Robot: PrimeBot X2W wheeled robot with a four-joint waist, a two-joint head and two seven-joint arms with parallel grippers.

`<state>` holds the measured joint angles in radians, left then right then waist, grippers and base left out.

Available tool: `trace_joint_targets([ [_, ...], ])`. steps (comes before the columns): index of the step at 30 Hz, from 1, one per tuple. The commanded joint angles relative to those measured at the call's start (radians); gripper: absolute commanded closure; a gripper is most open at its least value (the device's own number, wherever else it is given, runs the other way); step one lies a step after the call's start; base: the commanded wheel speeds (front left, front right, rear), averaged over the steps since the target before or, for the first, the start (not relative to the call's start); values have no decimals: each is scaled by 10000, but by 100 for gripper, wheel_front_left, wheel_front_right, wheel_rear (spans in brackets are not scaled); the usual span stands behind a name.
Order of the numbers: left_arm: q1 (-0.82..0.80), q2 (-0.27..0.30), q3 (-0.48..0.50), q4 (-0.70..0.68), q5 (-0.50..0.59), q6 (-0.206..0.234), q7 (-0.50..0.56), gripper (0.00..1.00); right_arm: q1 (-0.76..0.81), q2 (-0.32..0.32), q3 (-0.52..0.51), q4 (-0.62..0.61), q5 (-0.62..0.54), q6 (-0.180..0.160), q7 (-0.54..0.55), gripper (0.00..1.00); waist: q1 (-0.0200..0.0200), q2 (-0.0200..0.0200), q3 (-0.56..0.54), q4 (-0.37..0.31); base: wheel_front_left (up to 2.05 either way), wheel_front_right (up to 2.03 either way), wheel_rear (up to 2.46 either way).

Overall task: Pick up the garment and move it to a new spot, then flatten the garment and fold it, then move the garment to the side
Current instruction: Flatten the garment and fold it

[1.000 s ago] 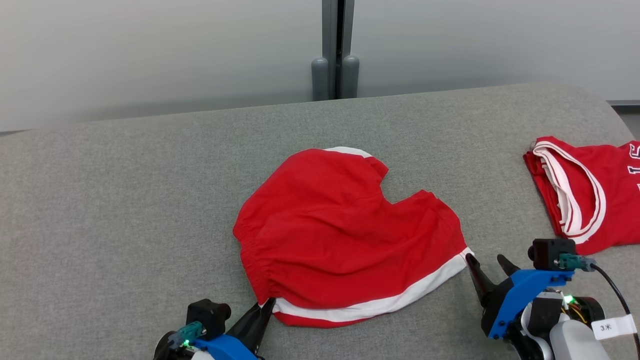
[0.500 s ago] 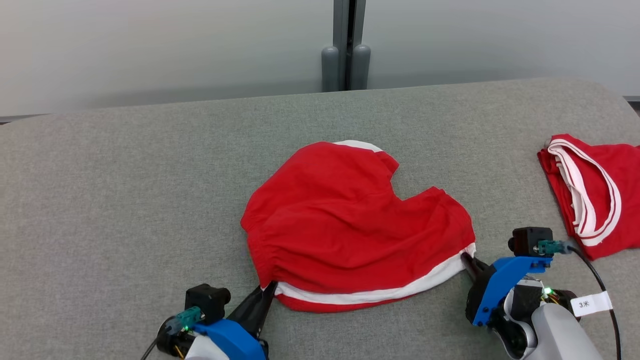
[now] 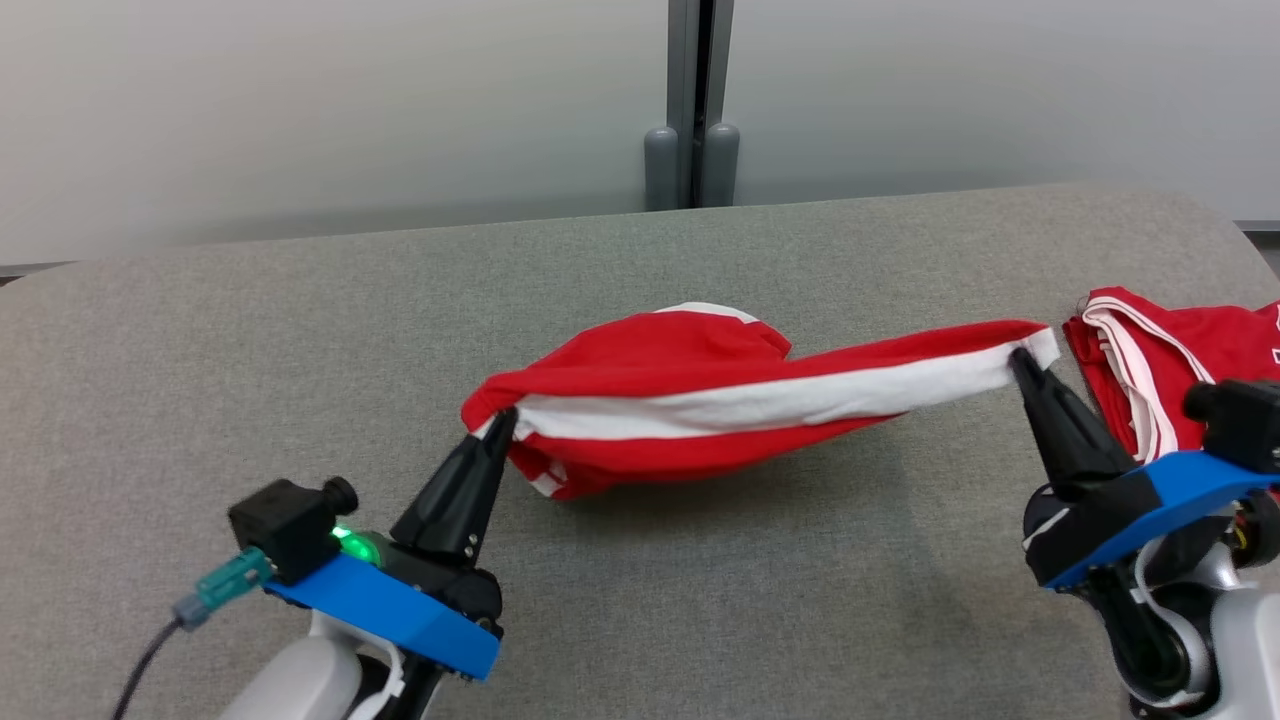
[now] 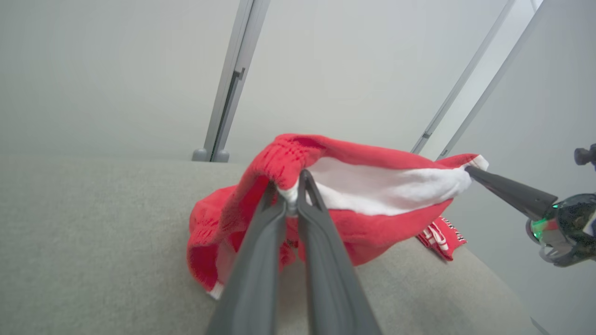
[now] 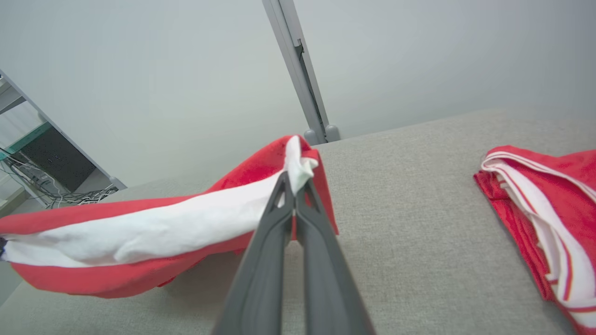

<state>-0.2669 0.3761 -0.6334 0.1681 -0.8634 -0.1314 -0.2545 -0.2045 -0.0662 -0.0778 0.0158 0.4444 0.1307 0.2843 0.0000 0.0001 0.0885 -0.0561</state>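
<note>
Both left gripper (image 3: 505, 418) and right gripper (image 3: 1020, 356) are pinching the shorts (image 3: 700, 402) tight, aloft at twelve o'clock, while flattening and folding are waiting.

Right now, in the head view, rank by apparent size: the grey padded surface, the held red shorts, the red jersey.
1. grey padded surface
2. red shorts
3. red jersey, cut off by the frame edge, so full size unsure

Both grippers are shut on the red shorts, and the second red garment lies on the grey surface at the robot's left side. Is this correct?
Not fully. The second red garment lies on the grey surface at the robot's right side, as the head view shows. The left gripper and right gripper are indeed both shut on the red shorts.
</note>
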Motion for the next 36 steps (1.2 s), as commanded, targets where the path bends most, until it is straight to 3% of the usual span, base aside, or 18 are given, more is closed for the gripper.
trace_joint_targets([
  [1, 80, 111, 152, -247, -151, 25, 58, 100, 152, -6, -43, -332, 29, 1, 87, 100, 0, -1, 6, -21, 0, 0, 0],
  [9, 213, 1322, 1399, -3971, -1947, 823, 1645, 100, 686, 34, -22, -4286, 47, 1, 1481, 100, 0, -1, 336, -237, 0, 0, 0],
  [14, -306, 1820, 2045, -5104, -2618, 1259, 2333, 100, 135, -6, -187, -4940, -18, 1, 2203, 100, 0, -1, 832, -281, 0, 0, 0],
  [18, -1174, 1982, 2235, -4432, -2463, 1499, 2726, 100, -1136, -164, -225, -3896, 324, 1, 2526, 100, 0, -1, 1410, -410, 0, 0, 0],
  [24, -3577, 1880, 2260, -2237, -1662, 1628, 2949, 100, -4020, -787, 558, -976, 110, -2, 2093, 100, 0, -1, 2399, -574, 0, 0, 0],
  [30, -6223, 1610, 2101, -256, -471, 1419, 2626, 100, -7287, -1024, 1299, 1561, -459, -4, 144, 100, 0, -1, 3184, -736, 0, 0, 0],
  [36, -8227, 1279, 2164, 953, 370, 1041, 1596, 100, -9622, -865, 1700, 3061, -1426, -5, -2255, 100, 0, -1, 3278, -951, 0, 0, 0],
])
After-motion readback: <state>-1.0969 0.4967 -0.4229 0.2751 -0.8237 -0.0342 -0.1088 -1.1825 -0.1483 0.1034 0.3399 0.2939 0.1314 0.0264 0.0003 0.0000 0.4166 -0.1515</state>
